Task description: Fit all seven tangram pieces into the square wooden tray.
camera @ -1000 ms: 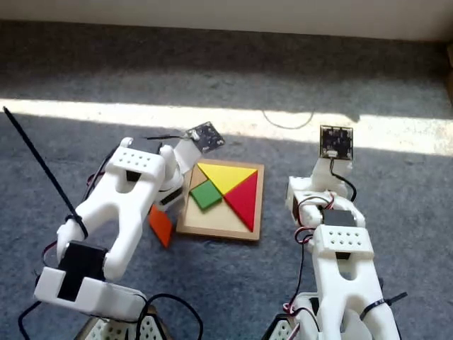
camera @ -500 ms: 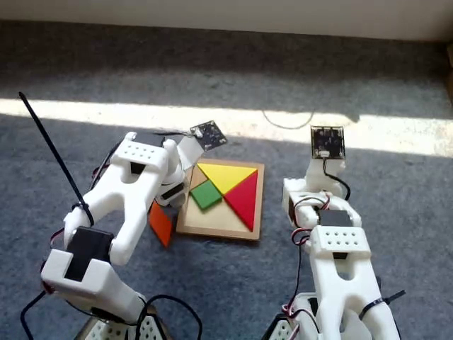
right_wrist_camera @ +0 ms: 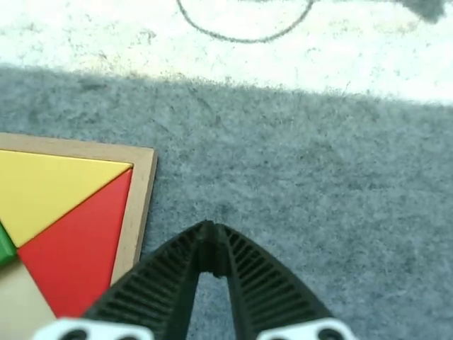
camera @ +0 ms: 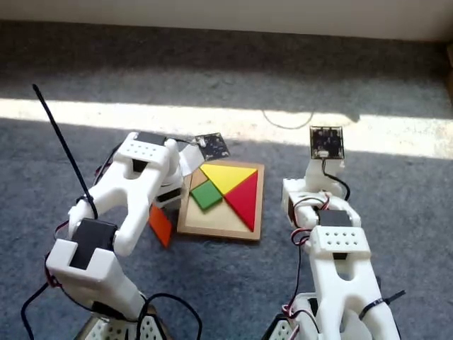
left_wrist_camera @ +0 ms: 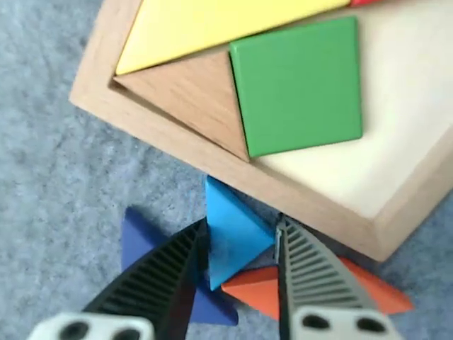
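Beside the tray [left_wrist_camera: 163, 142], left end effector [left_wrist_camera: 242, 228] gripping blue triangle [left_wrist_camera: 230, 244]

No text, labels, numbers or signs can be read anywhere.

My left gripper [left_wrist_camera: 242, 230], ribbed black, pinches a light blue triangle [left_wrist_camera: 233, 244]. Pale wood tray [left_wrist_camera: 170, 127]; yellow triangle [left_wrist_camera: 212, 21], red triangle [right_wrist_camera: 71, 241], green square [left_wrist_camera: 297, 85]; orange piece [left_wrist_camera: 361, 287], navy piece [left_wrist_camera: 138, 234]; grey carpet [right_wrist_camera: 318, 177].

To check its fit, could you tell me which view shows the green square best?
The left wrist view: the green square lies whole and close in the tray. The high view shows it whole but far off; the right wrist view, just a corner.
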You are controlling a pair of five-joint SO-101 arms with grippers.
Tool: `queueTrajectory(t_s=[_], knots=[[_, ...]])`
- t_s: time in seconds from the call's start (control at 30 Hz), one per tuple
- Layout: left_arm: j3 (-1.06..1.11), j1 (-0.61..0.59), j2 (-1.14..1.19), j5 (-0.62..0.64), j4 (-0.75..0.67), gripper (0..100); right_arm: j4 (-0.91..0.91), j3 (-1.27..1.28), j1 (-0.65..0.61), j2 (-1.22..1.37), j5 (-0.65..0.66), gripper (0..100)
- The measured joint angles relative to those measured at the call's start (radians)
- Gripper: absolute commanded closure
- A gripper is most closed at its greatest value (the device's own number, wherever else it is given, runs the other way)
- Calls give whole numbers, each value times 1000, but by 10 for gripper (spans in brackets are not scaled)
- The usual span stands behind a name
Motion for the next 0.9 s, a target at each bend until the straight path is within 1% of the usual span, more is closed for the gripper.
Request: queueTrajectory(t_s=[0.23, 0.37, 0.5, 0.63, 0.73, 0.83, 0.9], knots=[[0, 0, 0, 3, -11, 845, 0, 0, 0, 0, 0, 994], [0, 0, 0, 49, -11, 906, 0, 0, 0, 0, 0, 994], [0, 3, -5, 72, 12, 912, 0, 0, 0, 0, 0, 994], [2, 3, -86, 110, 97, 912, 0, 0, 0, 0, 0, 994], [2, 11, -176, 129, 135, 912, 0, 0, 0, 0, 0, 994], [14, 29, -247, 126, 141, 912, 0, 0, 0, 0, 0, 994], [41, 61, -275, 91, 141, 912, 0, 0, 0, 0, 0, 994]])
